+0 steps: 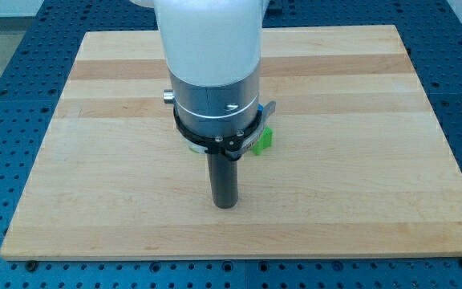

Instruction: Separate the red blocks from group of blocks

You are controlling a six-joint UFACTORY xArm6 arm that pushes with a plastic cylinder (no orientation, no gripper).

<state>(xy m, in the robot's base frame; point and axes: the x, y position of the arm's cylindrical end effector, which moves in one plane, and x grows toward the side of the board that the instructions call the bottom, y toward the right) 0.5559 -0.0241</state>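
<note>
My dark rod comes down from the white and silver arm body, and my tip (225, 205) rests on the wooden board (359, 160) below the view's centre. A green block (264, 139) shows at the right edge of the arm body, up and to the right of my tip; only part of it shows and its shape is unclear. A sliver of something pale green (192, 148) shows at the arm's lower left rim. No red block shows; the arm body hides the board's middle and whatever lies there.
The wooden board lies on a blue perforated table (6, 96) that shows around its edges.
</note>
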